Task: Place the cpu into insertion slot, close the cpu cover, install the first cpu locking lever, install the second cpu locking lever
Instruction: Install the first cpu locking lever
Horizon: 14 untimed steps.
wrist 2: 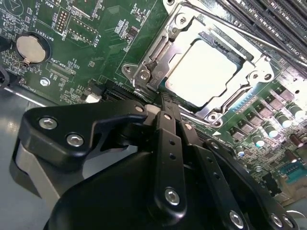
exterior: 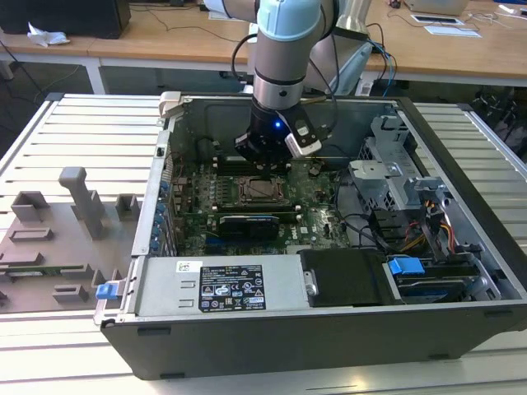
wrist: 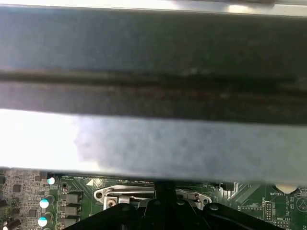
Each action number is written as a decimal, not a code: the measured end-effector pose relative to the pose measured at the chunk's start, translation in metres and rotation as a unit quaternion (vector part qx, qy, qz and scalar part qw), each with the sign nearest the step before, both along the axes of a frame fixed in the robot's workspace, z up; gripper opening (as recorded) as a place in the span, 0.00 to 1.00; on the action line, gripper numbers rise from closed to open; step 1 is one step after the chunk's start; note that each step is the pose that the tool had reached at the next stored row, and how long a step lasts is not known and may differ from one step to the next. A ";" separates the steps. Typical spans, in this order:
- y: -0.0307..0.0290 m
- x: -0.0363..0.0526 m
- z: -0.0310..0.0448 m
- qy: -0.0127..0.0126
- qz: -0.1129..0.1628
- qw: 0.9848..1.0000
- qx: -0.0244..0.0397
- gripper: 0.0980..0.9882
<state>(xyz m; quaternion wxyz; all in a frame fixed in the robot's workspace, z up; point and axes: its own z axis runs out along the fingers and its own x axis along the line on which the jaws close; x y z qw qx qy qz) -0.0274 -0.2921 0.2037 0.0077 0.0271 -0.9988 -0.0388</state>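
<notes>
hovering my gripper (wrist 2: 165, 103) w/ fingers pinched together, holding nothing, tips right at the insertion slot (wrist 2: 204, 72) edge, upper right of the second wrist view. cpu (wrist 2: 204, 72) sits inside, cpu cover (wrist 2: 249, 72) down around it.

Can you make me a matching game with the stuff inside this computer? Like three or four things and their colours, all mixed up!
Things:
1. cpu
2. coin battery
3. motherboard
4. gripper

Colours:
A. green
B. black
C. pale silver-grey square
D. shiny silver circle

Right pairs: 1-C, 2-D, 3-A, 4-B
</notes>
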 end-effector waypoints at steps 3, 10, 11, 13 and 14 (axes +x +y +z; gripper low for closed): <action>0.0002 -0.0020 0.0024 -0.001 0.000 1.000 0.000 0.01; 0.0030 -0.0247 0.0026 -0.006 0.000 1.000 0.002 0.01; 0.0054 -0.0250 0.0026 -0.006 0.000 1.000 0.002 0.01; 0.0076 -0.0250 0.0026 -0.006 0.000 1.000 0.003 0.01; 0.0083 -0.0249 0.0026 -0.006 0.000 1.000 0.003 0.01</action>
